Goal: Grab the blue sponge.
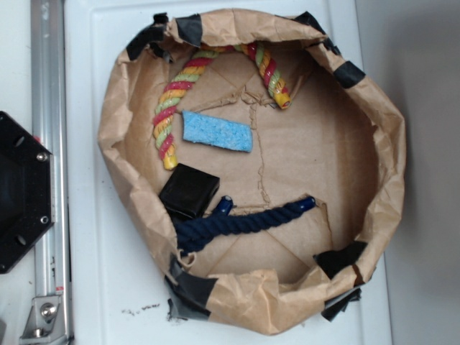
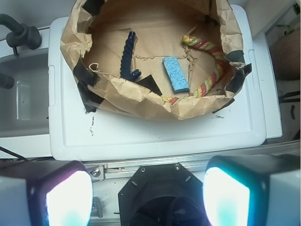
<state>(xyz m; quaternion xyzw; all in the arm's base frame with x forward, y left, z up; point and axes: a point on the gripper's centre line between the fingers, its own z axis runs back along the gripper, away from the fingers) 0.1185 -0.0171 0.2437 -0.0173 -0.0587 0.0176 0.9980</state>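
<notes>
We take the black box (image 1: 189, 190) as our landmark. The sponge (image 1: 217, 131) lies flat on the paper floor of the bin (image 1: 392, 165), just beyond the box toward the coloured rope (image 1: 175, 100), near it but not touching. In the wrist view the gripper (image 2: 148, 195) sits well short of the bin, back over the robot base (image 1: 21, 190), with its fingers (image 2: 68, 200) spread wide and nothing between them.

We judge the reach has not begun. To do it well we should carry the gripper over the crumpled paper wall, centre it above the sponge, and turn the wrist so the fingers close across the sponge's short side. We should come straight down, keeping clear of the coloured rope that curls round the sponge's far end, and squeeze gently, since the sponge will likely give.

Our count: one sponge, one box, two ropes, namely one coloured and one navy rope (image 1: 241, 219) lying right beside the box, and one bin.
</notes>
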